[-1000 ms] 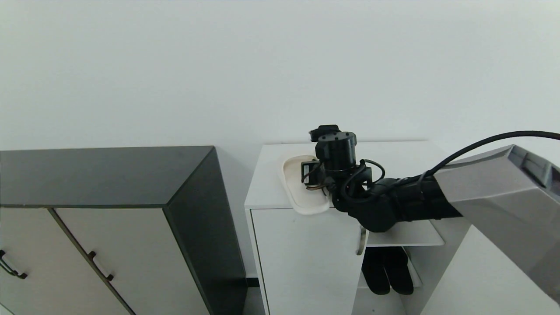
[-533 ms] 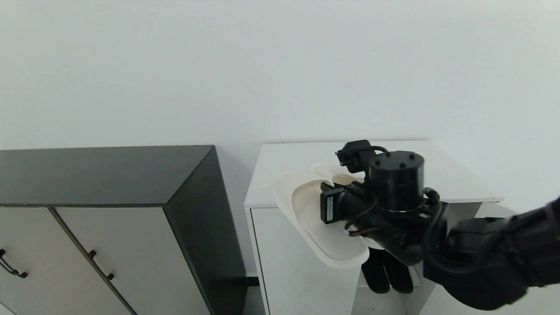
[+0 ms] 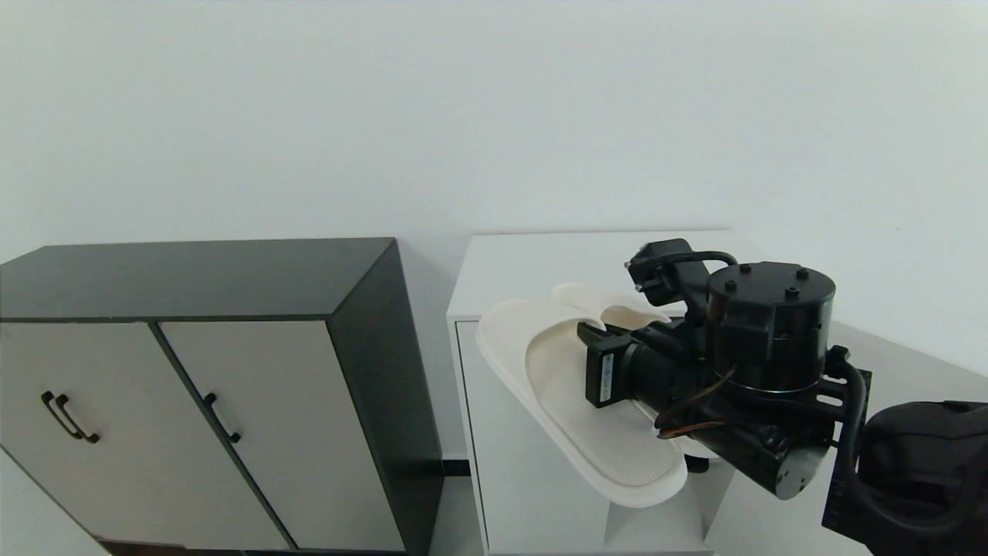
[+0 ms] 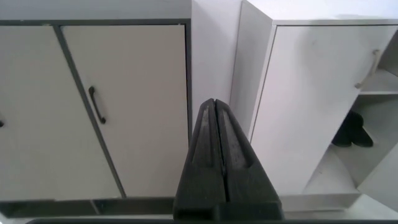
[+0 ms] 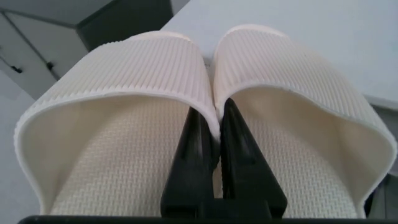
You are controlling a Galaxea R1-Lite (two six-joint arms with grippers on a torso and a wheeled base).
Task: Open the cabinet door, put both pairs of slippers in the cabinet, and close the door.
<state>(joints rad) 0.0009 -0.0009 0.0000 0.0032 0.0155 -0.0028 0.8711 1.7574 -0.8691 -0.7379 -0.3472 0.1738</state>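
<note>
Right gripper is clamped tight on the cream slippers, fingers pinching the two inner strap edges together, so the pair hangs as one. The pair is in the air at the white cabinet, across its front top edge and ahead of its shut left panel, tilted with the low end toward the robot. Can't tell if the far slipper touches the top. The right arm comes in from the right, wrist level with the cabinet top. There is free space in front of the cabinet and a narrow gap to the dark cabinet on the left, whose two doors are both shut. Left gripper is fully closed with nothing in it, low and well back, pointing at the gap between the two cabinets. The white cabinet's right half is open, with the black slippers side by side on a lower shelf inside.
</note>
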